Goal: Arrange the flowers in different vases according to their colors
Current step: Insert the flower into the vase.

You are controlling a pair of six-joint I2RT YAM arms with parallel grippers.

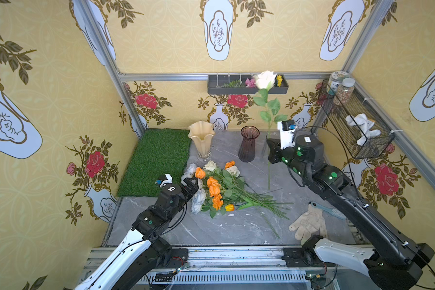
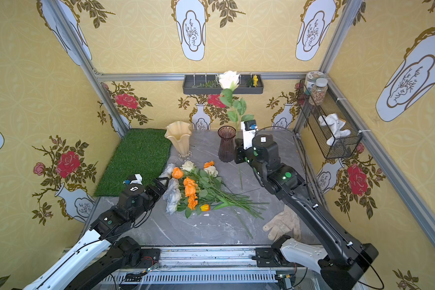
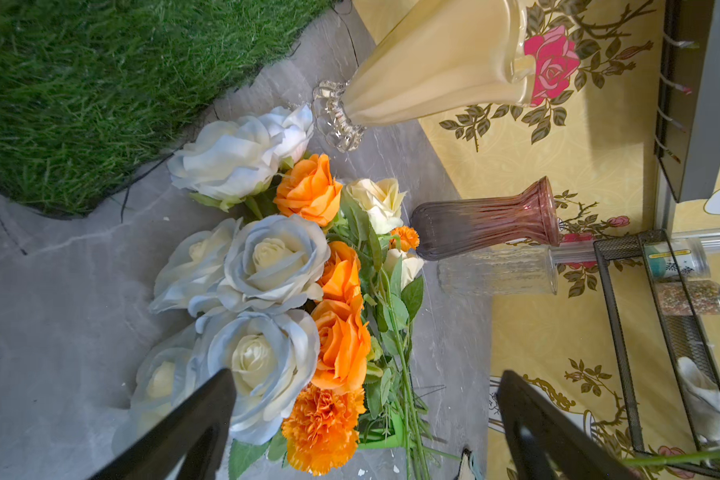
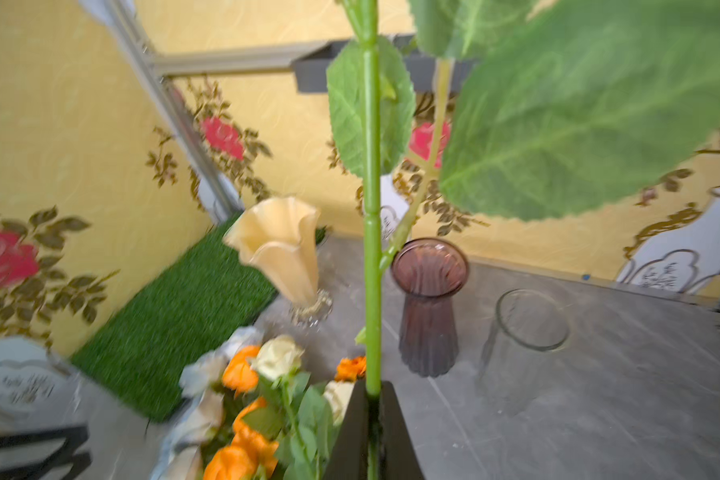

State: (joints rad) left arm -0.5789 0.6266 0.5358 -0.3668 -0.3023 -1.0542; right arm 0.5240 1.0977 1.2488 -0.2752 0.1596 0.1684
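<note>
- Nearest me, a work glove (image 1: 308,222) and a brush (image 1: 329,209) lie on the grey table (image 1: 226,231) under my right arm, well apart from the flowers.
- My left gripper (image 1: 191,185) has its jaws spread wide and holds nothing. It hovers at the left edge of the pile of flowers (image 1: 219,189), above the pale blue-white roses (image 3: 267,266). I cannot tell whether a finger touches a petal.
- The pile lies flat mid-table, with its blooms toward the grass mat (image 1: 156,160) and its stems fanned out to the right.
- My right gripper (image 4: 373,392) is clamped on the stem of a cream-white rose (image 1: 264,79), pinching it about halfway up. The stem stands upright, its lower end hanging just right of the pile and its bloom high above the gripper.
- Beyond the pile, the cream-amber vase (image 1: 202,139) stands by the mat's corner, with the purple vase (image 1: 249,144) to its right. Both are upright with no stems in them.
- The right gripper hovers just right of the purple vase. The clear cylinder vase (image 4: 524,332) stands beside it, and in both top views it is mostly hidden behind the gripper.
- Farthest back, the bloom overlaps the dark shelf (image 1: 219,86) on the rear wall.
</note>
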